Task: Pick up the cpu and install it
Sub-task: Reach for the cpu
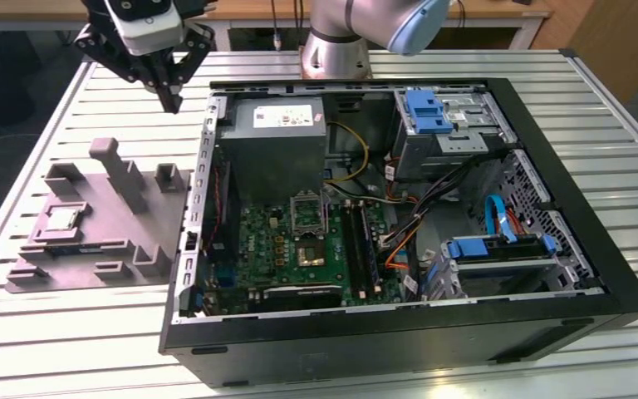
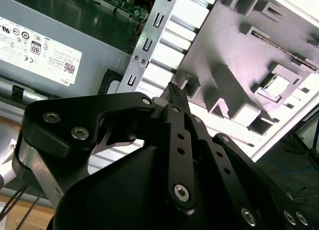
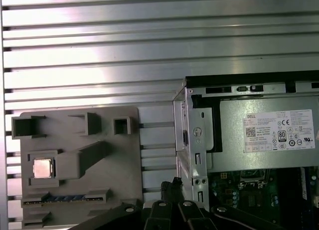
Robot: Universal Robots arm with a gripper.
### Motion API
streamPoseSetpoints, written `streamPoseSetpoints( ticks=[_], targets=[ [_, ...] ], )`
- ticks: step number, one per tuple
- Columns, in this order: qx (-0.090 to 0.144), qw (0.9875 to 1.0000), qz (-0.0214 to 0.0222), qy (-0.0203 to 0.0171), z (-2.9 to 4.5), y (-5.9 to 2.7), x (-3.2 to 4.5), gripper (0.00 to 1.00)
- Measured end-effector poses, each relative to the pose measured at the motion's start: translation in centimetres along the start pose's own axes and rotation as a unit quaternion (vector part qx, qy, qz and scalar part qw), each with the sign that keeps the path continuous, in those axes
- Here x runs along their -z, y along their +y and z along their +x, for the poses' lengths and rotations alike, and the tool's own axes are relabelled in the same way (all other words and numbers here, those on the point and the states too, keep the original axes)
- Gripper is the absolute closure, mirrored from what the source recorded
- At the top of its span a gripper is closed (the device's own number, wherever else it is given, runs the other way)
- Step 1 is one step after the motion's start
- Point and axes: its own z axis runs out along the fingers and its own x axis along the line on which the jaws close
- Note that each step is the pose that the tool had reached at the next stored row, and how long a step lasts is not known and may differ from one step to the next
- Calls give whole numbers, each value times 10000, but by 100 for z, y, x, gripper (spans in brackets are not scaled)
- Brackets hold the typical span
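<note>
The cpu (image 1: 62,219) lies flat, silver top up, in a square pocket of the grey fixture (image 1: 114,229), on the side of it toward the exterior view's left; both wrist views show it seated there too (image 2: 276,85) (image 3: 43,168). Nothing touches it. The fixture rests on the slatted table (image 1: 76,349), just beside the open case (image 1: 408,337), which stands to the exterior view's right of it. Inside the case the green board (image 1: 286,258) lies flat, with the power supply (image 1: 275,141) at its far end. The gripper (image 1: 169,105) hangs over the table at the far end of the gap between fixture and case, near the case's far corner and well apart from the cpu. Its fingers (image 2: 175,93) are drawn together at the tips, with nothing between them
</note>
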Motion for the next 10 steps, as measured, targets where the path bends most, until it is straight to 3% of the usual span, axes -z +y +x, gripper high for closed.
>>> streamPoseSetpoints(
  ticks=[10],
  targets=[
    [0, 10000, 0, 4, 16, -2, -10, 89]
  ],
)
